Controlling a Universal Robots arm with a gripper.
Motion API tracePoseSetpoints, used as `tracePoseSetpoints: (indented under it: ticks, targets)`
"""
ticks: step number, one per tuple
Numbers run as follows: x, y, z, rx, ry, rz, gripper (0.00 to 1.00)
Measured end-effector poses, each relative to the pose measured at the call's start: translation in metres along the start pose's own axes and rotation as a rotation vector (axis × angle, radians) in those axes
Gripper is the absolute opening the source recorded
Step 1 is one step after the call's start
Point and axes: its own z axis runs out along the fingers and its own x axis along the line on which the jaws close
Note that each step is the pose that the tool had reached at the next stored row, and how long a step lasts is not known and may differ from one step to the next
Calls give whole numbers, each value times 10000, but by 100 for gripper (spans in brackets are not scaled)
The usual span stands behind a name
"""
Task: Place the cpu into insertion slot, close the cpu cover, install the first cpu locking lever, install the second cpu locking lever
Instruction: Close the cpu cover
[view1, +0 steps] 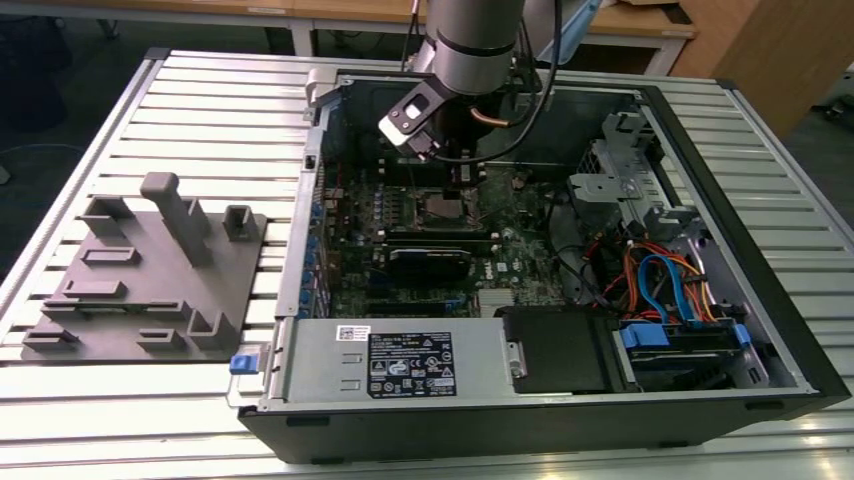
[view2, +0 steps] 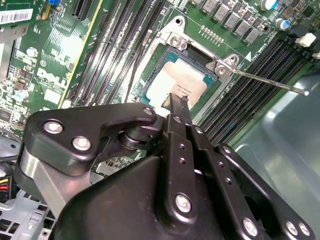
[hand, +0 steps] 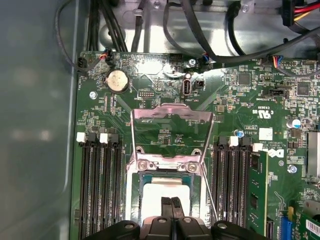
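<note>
The cpu (hand: 151, 197) was found seated in the insertion slot, so the first step was judged done. The gripper (hand: 171, 201) was poised over it, fingers pressed together with nothing between them. The cpu cover (hand: 172, 113) was seen swung open and a locking lever (view2: 270, 82) unlatched. The cover and both levers were judged left to do.

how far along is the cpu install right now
Done: the cpu lies in its socket. In hand: the hand is shut just over the cpu, with nothing gripped between its fingers. Left: the cpu cover is flipped open, away from the socket, and a locking lever juts out unlatched, so the cover and lever steps are not done.
</note>
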Motion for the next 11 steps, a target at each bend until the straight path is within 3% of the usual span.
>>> tracePoseSetpoints:
  ticks: [7, 11]
  targets:
    - [-1, 0, -7, 1, -2, -15, 10]
    - [0, 1, -64, 0, 0, -15, 10]
